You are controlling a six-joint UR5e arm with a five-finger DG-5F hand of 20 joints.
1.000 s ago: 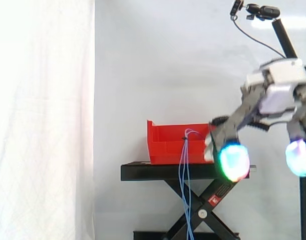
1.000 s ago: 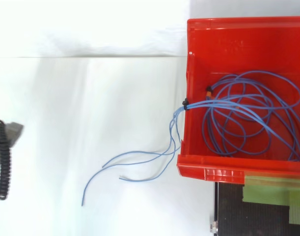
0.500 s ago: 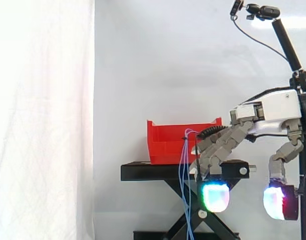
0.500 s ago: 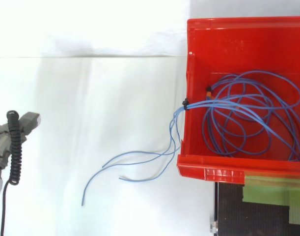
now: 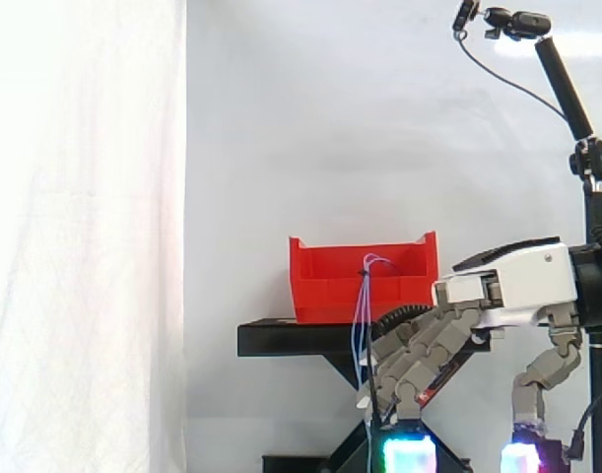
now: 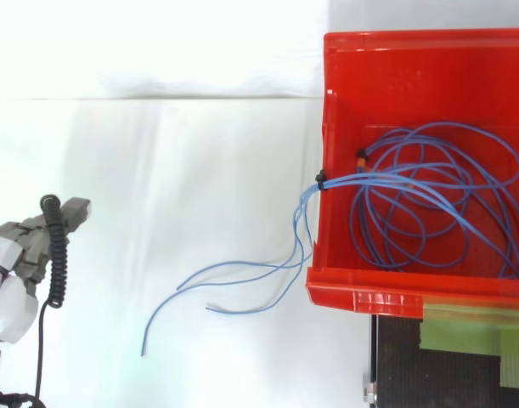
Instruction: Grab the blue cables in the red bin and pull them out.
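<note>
Fingers [image 5: 416, 360] of the hand [image 5: 507, 286] point downward, loosely bent and spread apart, holding nothing. Near them, not touching, blue cables [image 6: 369, 176] hang over the red bin's [image 6: 386, 293] edge and past the black stand's [image 5: 281, 338] edge. The rest coils inside the bin.

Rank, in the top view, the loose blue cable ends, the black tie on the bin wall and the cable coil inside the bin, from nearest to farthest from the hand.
Measured from the hand at the left edge:
1. loose blue cable ends, left of the red bin.
2. black tie, on the bin's left wall.
3. cable coil, inside the bin, farthest right.
</note>
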